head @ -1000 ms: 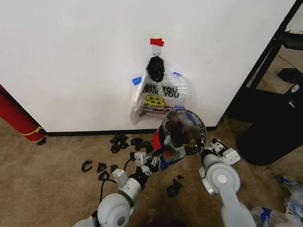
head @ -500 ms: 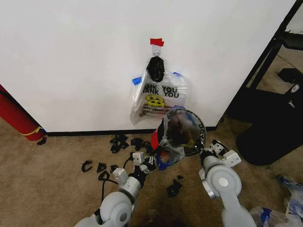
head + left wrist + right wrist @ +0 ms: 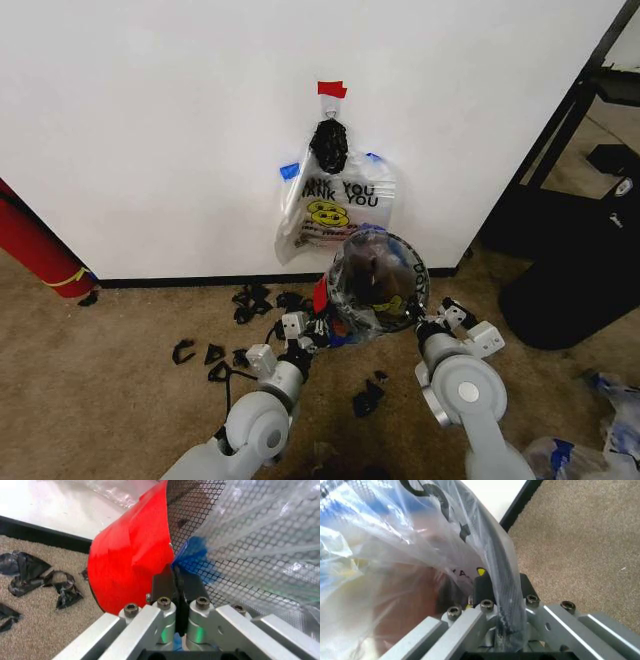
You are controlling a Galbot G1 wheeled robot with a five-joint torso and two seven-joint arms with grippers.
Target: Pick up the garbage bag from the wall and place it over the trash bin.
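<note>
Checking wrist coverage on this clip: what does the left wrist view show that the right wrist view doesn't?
Left wrist only: the trash bin's red base band, black scraps on the carpet, and the left hand shut on the garbage bag's blue handle. Right wrist only: the right hand clamped over the bin rim and bag. Both: the clear garbage bag over the trash bin.

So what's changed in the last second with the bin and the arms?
The trash bin, with the garbage bag over it, shifted a bit left. The left gripper closed on the bag's blue handle, the right gripper stays on the rim. The bundle of bags hangs unchanged.
</note>
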